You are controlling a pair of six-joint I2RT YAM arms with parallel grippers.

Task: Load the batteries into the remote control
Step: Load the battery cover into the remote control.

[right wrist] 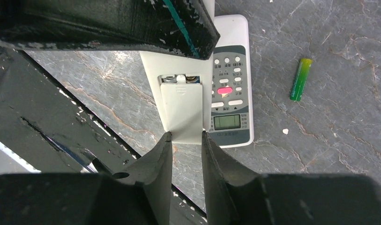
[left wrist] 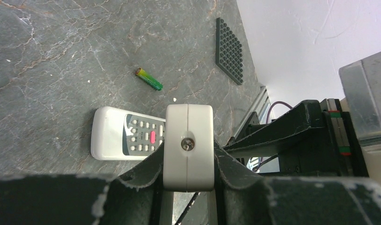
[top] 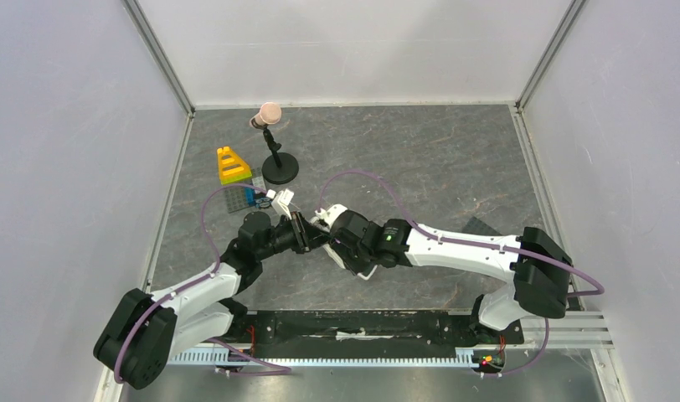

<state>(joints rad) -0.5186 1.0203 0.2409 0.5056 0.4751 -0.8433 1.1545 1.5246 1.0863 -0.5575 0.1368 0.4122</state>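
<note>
While the grey-faced remote (right wrist: 232, 93) lies face up on the table (top: 420, 159), both grippers hold a second, white remote (left wrist: 187, 126) above it.

The grey-faced remote is long and narrow. It has a white shell, a dark grey panel of small pale buttons, one red button (right wrist: 224, 91) and a light display (right wrist: 227, 122) near its lower end. In the right wrist view it sits upper centre, and the white remote overlaps its left edge. In the left wrist view it sits left of centre, and the white remote hides its right end.

The green battery (right wrist: 300, 79), fading to yellow at one end, lies on the table right of that remote and apart from it. In the left wrist view it is above the remote.

The left gripper (left wrist: 187, 159) has its jaws closed nearly all the way on one end of the white remote, whose end face shows a seam and a screw. The right gripper (right wrist: 185, 138) pinches the opposite end between narrowly parted jaws.

The white remote's back faces the right wrist camera. Its cover (right wrist: 181, 110) is slid partly down, and two metallic battery ends (right wrist: 170, 78) show in the slot.

A dark studded plate (left wrist: 230, 50) lies at the upper right of the left wrist view. From above, the grippers meet just left of centre and hide both remotes.
</note>
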